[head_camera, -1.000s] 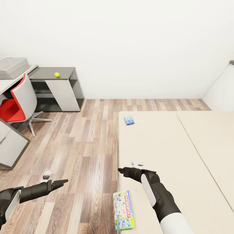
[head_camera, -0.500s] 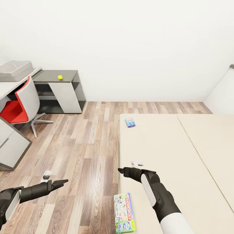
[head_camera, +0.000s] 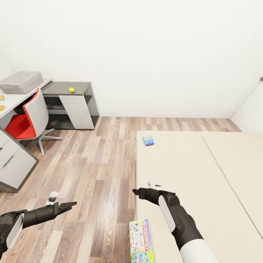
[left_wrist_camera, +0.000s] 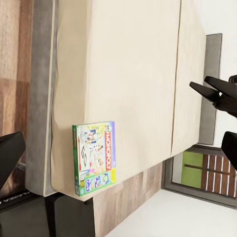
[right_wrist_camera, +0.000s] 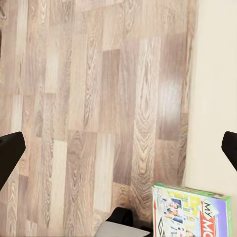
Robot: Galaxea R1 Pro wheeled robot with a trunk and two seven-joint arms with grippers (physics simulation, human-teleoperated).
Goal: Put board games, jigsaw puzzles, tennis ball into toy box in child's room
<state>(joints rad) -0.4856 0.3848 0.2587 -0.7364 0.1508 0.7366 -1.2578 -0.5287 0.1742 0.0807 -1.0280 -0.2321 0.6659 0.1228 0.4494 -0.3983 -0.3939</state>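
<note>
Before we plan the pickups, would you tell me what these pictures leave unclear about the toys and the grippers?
- Toy box, head view: far off and seen from the side, its inside is hidden by its own wall.
- Two small colourful things on the table, head view: cut off by the picture's edge, too small to identify.
- Small blue-teal board game on the bed: lettering too small to read.
- Monopoly box: cut off by the head view's lower edge.

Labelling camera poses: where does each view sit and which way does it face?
Head: high on the robot, facing forward-down over wood-plank floor and beige bed; both arms show.
Left wrist: faces the bed's edge; dark fingertips show.
Right wrist: faces floor by the bed; fingertips show.
Shared: green-edged Monopoly board game box.
</note>
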